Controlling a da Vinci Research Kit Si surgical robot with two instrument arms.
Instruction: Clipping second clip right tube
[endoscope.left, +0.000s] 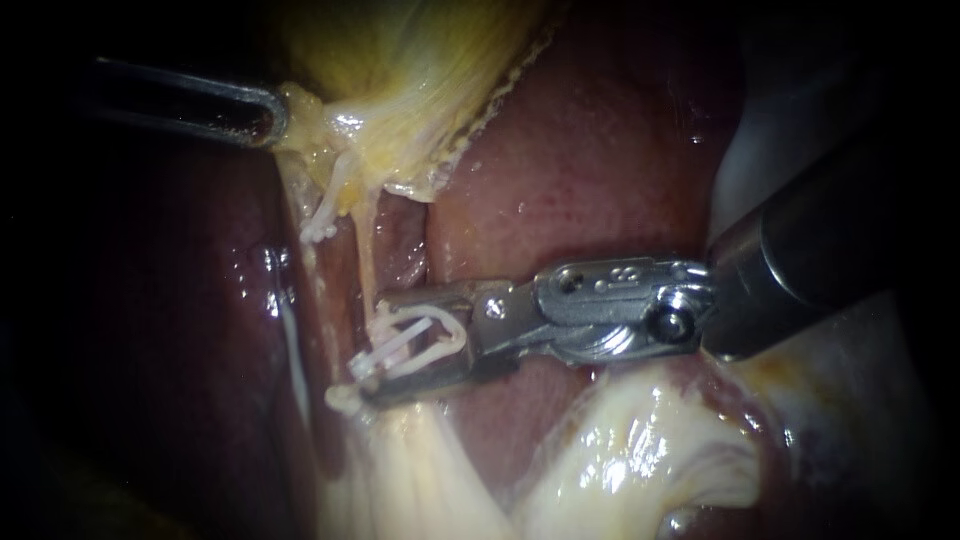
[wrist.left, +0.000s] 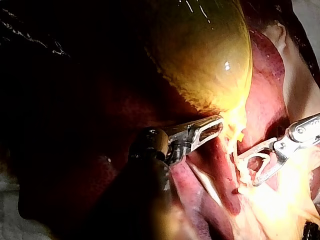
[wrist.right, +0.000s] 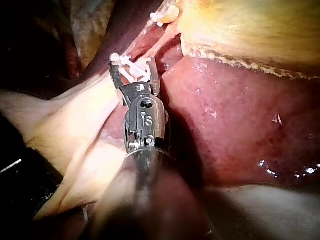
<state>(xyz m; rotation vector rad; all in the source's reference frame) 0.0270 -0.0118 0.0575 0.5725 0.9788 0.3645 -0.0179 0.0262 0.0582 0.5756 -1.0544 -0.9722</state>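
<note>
Right instrument's (endoscope.left: 375, 347) claw holds an open clip (endoscope.left: 430, 330) astride the right tube (endoscope.left: 368, 255); squeezing it shut apparently remains. Left instrument's (endoscope.left: 268, 115) claw grips the gallbladder (endoscope.left: 400, 60).

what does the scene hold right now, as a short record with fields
left instrument: jaws shut on the gallbladder edge
right instrument: jaws open, holding an open white clip set across a tube
other clip: nearer the gallbladder, which tube unclear
liver: beside and under the tube
</note>
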